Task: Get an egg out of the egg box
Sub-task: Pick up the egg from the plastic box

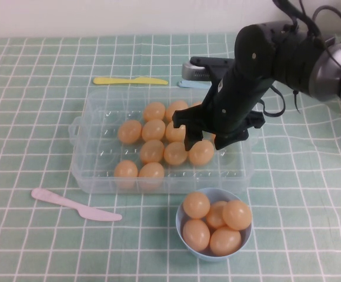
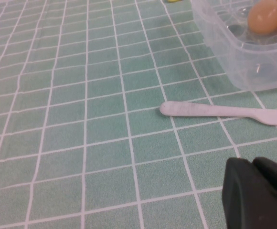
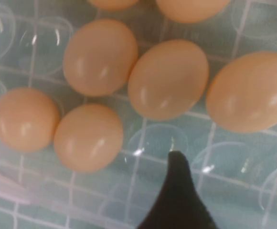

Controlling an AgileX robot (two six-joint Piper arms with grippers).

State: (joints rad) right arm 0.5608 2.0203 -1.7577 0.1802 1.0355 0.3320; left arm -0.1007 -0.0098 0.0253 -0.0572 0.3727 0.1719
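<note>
The clear egg box stands mid-table and holds several orange-tan eggs. My right gripper hangs open and empty over the box's right half, just above the egg in the near right of the group. In the right wrist view one black finger shows above empty dimples, with eggs such as this egg beyond it. My left gripper is shut and empty, low over the cloth near the table's front left; the box corner shows ahead of it.
A light-blue bowl with several eggs stands in front of the box. A pink plastic knife lies front left and shows in the left wrist view. A yellow knife and a pale blue utensil lie behind the box.
</note>
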